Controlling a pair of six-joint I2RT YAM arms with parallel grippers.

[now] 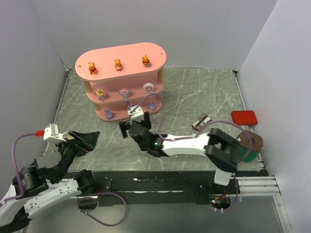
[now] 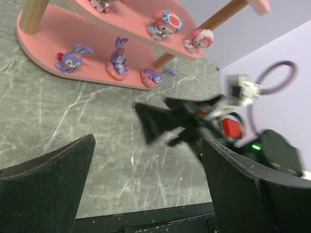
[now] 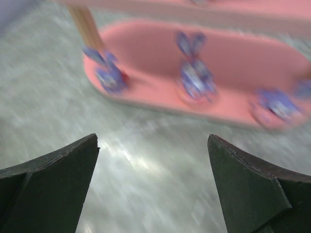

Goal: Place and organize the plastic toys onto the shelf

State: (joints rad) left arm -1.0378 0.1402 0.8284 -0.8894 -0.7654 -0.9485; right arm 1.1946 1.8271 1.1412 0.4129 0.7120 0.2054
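My right pincer point(image 1: 132, 125) is spread wide with nothing between the fingers, low over the table point(image 1: 194, 92) just near of the shelf point(image 1: 121, 56). My left pincer point(image 1: 87, 140) hangs near-left, well apart from the shelf, also spread and empty.

All nine toys look shelved. The orange bears point(image 1: 117, 64) are on the top tier, the pink-white round toys point(image 1: 124, 92) on the middle and the purple toys point(image 2: 117, 59) on the bottom. The right-hand purple one point(image 2: 154, 75) seems to lie on its side, though my own wrist view is too blurred to confirm it.

I judge these little figures light, hard and smooth, so they will tip or skid at the slightest nudge. If that one needs righting, I'd pinch it across the body. The thin ears would slip out. I'd also come in low under the middle tier and close gently.
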